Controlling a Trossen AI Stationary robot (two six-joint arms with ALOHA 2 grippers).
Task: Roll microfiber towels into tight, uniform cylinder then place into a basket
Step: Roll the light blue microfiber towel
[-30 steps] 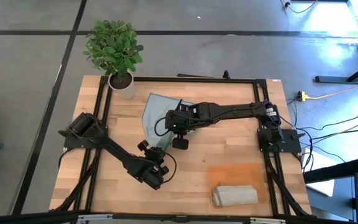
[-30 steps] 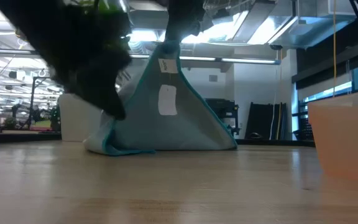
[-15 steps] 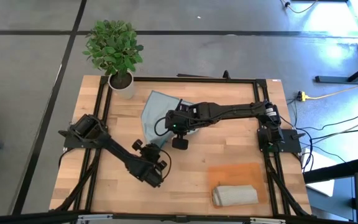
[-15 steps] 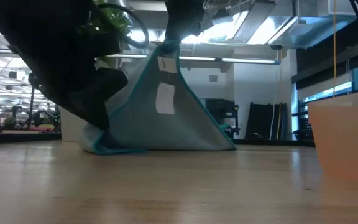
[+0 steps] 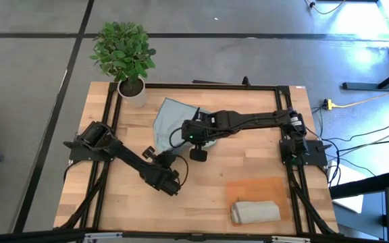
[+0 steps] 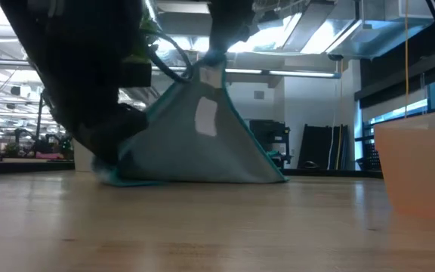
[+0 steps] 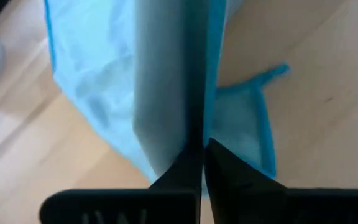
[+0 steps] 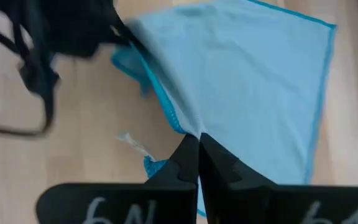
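Note:
A pale blue towel (image 5: 169,120) with a teal hem stands like a tent (image 6: 202,128) at the table's far middle, its lower edge on the wood. At its peak is my right gripper (image 6: 216,54), shut on it. My left gripper (image 5: 163,156) is shut on the towel low at its near-left side (image 6: 110,160). A grey-beige towel (image 5: 255,211) lies rolled in the orange basket (image 5: 258,187) at the near right. My left gripper pinches a fold of the blue towel (image 7: 180,127) between its two fingers, low down by the table. The fingers (image 7: 229,171) come slanting down from the near left. The cloth runs up and away from them in a straight ridge. My right gripper pinches the towel at its teal hem (image 8: 182,127) between both fingers, from above and slanting down. That edge is lifted clear as the tent's peak. The cloth falls away taut to its lower edge (image 6: 202,180) on the table.
A white pot with a green plant (image 5: 132,91) stands at the far left corner, just beyond the towel. A black frame (image 5: 201,86) runs around the table. Bare wood (image 5: 208,182) lies between the towel and the basket.
My left gripper has gone toward the table's far edge, up to the towel's low near-left side, tipping further down, and is now on the cloth there. The towel stays hung from my right gripper, its lower edge still on the table.

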